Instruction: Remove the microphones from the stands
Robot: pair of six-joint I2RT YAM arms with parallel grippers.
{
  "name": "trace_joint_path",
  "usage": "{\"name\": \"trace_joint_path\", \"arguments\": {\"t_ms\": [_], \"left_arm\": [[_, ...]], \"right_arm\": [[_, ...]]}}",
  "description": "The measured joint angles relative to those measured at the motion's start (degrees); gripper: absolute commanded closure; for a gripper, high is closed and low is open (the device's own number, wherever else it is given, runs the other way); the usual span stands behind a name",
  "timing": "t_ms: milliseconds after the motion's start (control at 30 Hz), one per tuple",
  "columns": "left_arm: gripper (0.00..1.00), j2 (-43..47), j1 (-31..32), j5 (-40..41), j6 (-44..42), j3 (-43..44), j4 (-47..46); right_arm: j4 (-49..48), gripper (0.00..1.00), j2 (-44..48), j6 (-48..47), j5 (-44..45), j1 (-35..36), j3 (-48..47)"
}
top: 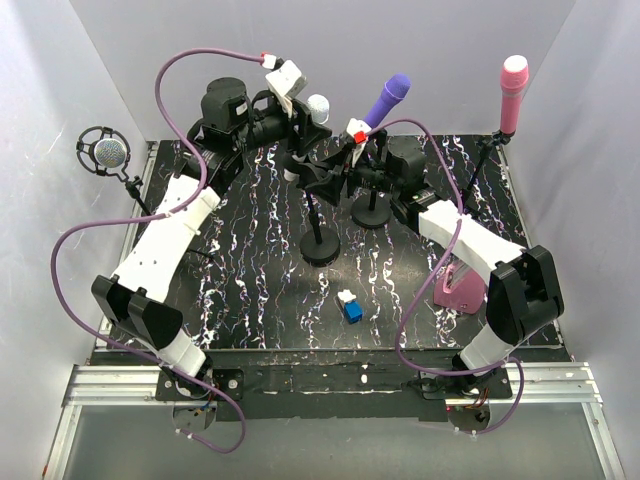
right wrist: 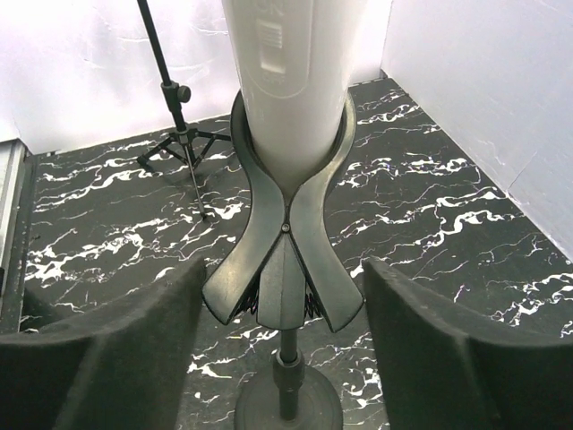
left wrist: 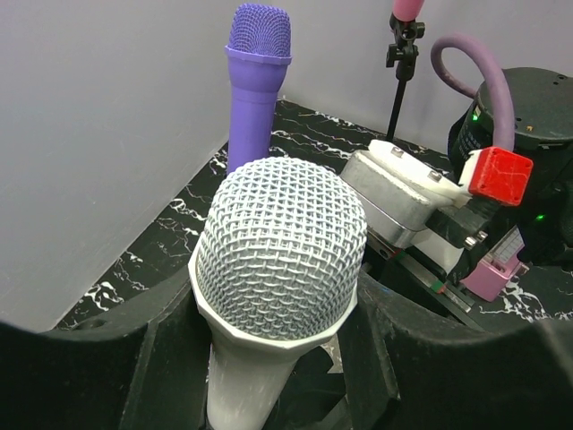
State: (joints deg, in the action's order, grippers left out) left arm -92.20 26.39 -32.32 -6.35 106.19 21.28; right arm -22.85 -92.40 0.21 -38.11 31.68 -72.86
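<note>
Left gripper [left wrist: 269,345]: jaws clenched on white microphone [left wrist: 279,242], seated in stand clip [right wrist: 286,224]. Right gripper [right wrist: 282,336]: jaws released, flanking clip with clearance either side. Purple microphone [left wrist: 258,81] close behind.

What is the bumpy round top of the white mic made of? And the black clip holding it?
The top of the mic looks like woven metal mesh, dull silver: tiny crossing wires show. The clip looks like black plastic or maybe rubber, smooth with a faint shine; I can't tell which.
</note>
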Motion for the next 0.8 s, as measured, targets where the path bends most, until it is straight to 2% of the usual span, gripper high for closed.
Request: {"name": "trace_joint_path", "arguments": {"t_ms": [133, 233, 267, 333, 400, 467, 667, 800], "left_arm": [[1.00, 0.50, 0.00, -0.66, 0.11, -1.60, -1.97], [1.00, 0.81, 0.00, -0.92, 0.11, -1.99, -2.25], [1.00, 0.83, 0.00, -0.94, 0.09, -2.05, -2.34], [1.00, 0.85, 0.00, -0.94, 0.07, -2.14, -2.47], [1.00, 0.96, 0.00, -1.09, 0.09, -2.25, -2.38], [1.00, 1.03, -0.20, -0.70, 0.00, -2.47, -1.90], [1.00, 0.70, -0.66, 0.07, 0.02, -1.92, 0.81], [1.00, -1.62, -0.46, 0.02, 1.05, 3.76, 2.29]], "right_arm": [[-0.02, 0.16, 0.00, 1.07, 0.35, 0.31, -0.11], [-0.04, 0.23, 0.00, 1.62, 0.50, 0.63, -0.22], [-0.04, 0.28, 0.00, 1.79, 0.59, 0.70, -0.22], [-0.04, 0.50, -0.02, 2.14, 0.70, 0.74, -0.24], [0.33, 0.77, -0.11, 1.51, 1.27, 0.81, -0.52], [1.68, 0.98, -0.42, 0.44, 0.94, 0.74, -1.18], [3.41, 0.99, -0.57, -0.68, 0.13, 0.74, -1.97], [3.50, 0.99, -0.55, -1.75, -0.39, 0.90, -1.97]]}}
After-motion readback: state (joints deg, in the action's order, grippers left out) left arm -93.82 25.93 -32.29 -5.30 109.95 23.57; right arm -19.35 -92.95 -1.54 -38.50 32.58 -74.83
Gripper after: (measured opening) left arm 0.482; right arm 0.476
